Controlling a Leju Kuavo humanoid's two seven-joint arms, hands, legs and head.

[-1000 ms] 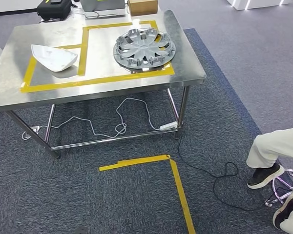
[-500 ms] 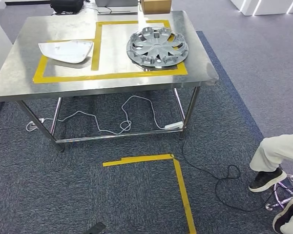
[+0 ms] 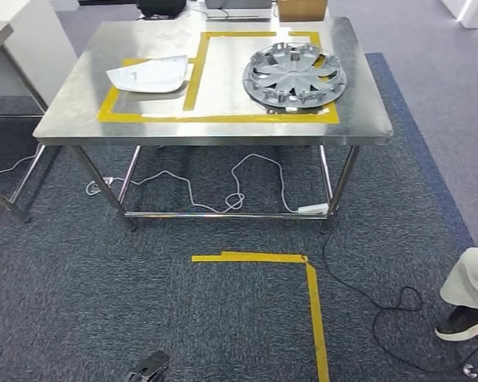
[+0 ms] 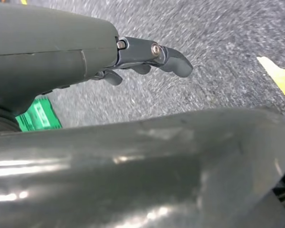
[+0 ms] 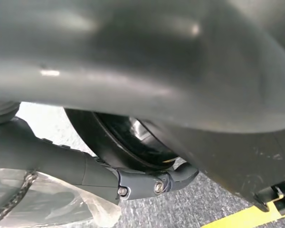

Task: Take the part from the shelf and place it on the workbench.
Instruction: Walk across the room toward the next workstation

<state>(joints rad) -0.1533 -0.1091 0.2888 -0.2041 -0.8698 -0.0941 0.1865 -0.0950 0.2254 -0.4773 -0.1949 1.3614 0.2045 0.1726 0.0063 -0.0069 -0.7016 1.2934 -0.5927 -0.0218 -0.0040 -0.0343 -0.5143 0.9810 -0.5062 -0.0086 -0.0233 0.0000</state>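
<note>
**Desk:** Where are the parts?

**Me:** Both lie on the stainless steel worktop (image 3: pixel 74 103) ahead of me. The flat white part with one pointed end (image 3: pixel 147 75) sits inside the left rectangle of yellow tape (image 3: pixel 194 76). The round silver hubcap with spokes (image 3: pixel 294 76) is in the right rectangle, its right edge over the tape. The two are well apart.

**Desk:** And the hands?

**Me:** My left hand (image 4: pixel 80 52) hangs over the dark grey carpet (image 3: pixel 104 302). Its dark fingers (image 4: pixel 173 59) are stretched out with nothing in them. For my right hand (image 5: pixel 98 171) I cannot tell. I see one dark finger (image 5: pixel 176 175) held out straight, with crumpled clear plastic (image 5: pixel 51 204) beside it (touching or not, I can't make out).

**Desk:** Anything else around?

**Me:** A white cable (image 3: pixel 188 191) loops on the carpet under the worktop, running to a white power strip (image 3: pixel 311 209) near the right leg. A corner of yellow tape on the floor (image 3: pixel 311 294) lies in front. A person's black shoe (image 3: pixel 465 322) is at the right edge, and a brown cardboard box (image 3: pixel 301 8) is at the worktop's far side.
</note>
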